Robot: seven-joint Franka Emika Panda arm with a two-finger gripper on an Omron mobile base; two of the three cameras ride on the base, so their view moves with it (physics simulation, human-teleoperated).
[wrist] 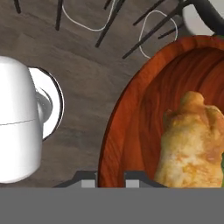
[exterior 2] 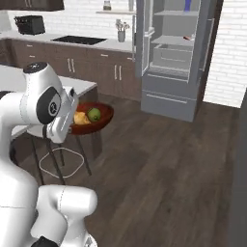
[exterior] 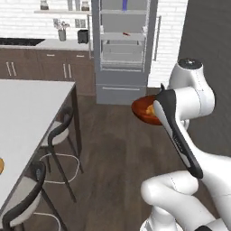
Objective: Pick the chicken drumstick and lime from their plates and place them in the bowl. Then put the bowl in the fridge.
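Note:
My gripper [wrist: 109, 177] is shut on the near rim of the reddish-brown bowl [wrist: 131, 109] and holds it in the air above the wood floor. The golden chicken drumstick [wrist: 192, 140] lies inside the bowl. In the right base view the bowl [exterior 2: 103, 116] hangs in front of my forearm, with the drumstick [exterior 2: 81, 118] and the green lime [exterior 2: 94, 114] side by side in it. The left base view shows the bowl [exterior: 143, 110] partly behind my arm. The grey fridge [exterior: 122, 45] [exterior 2: 173, 58] stands open ahead, with pale shelves. A tan plate sliver [exterior: 1, 166] shows at the table's left.
A grey table [exterior: 27, 108] with black-framed stools [exterior: 58, 135] stands to my left. Brown cabinets and a counter [exterior 2: 87, 43] run along the back wall beside the fridge. Bare wood floor [exterior 2: 164, 159] stretches between me and the fridge.

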